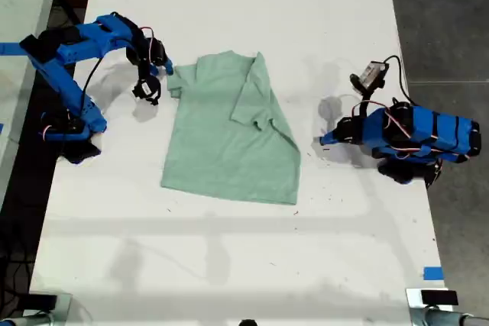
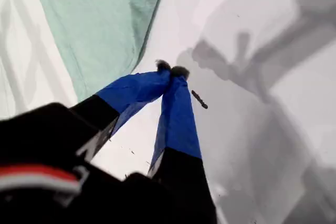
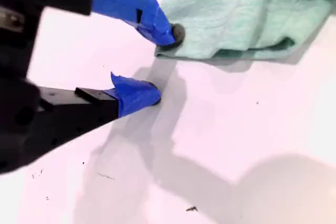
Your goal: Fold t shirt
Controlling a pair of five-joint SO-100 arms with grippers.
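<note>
Near the middle of the white table (image 1: 229, 265), the mint-green t shirt (image 1: 229, 143) lies mostly flat, with one sleeve side already turned over onto the body toward the exterior view's right, so a diagonal fold edge runs down that side; this looks like a first fold done, with the opposite side not yet brought in. The second gripper (image 3: 160, 64) sits at the shirt's upper corner on the exterior view's left, probably placed there to pick up that sleeve or shoulder edge for the next fold. Its jaws are spread, one tip touching or just at the rumpled hem of the cloth and the other resting on bare table beside it; nothing is pinched between them yet. The first gripper (image 2: 171, 70) hovers low over the table off the shirt's edge at the exterior view's right, near the cloth but not touching it, which suggests it is parked out of the way after its fold. Its jaws are pressed together at the tips and hold nothing. A small dark speck lies on the table just beside them.
</note>
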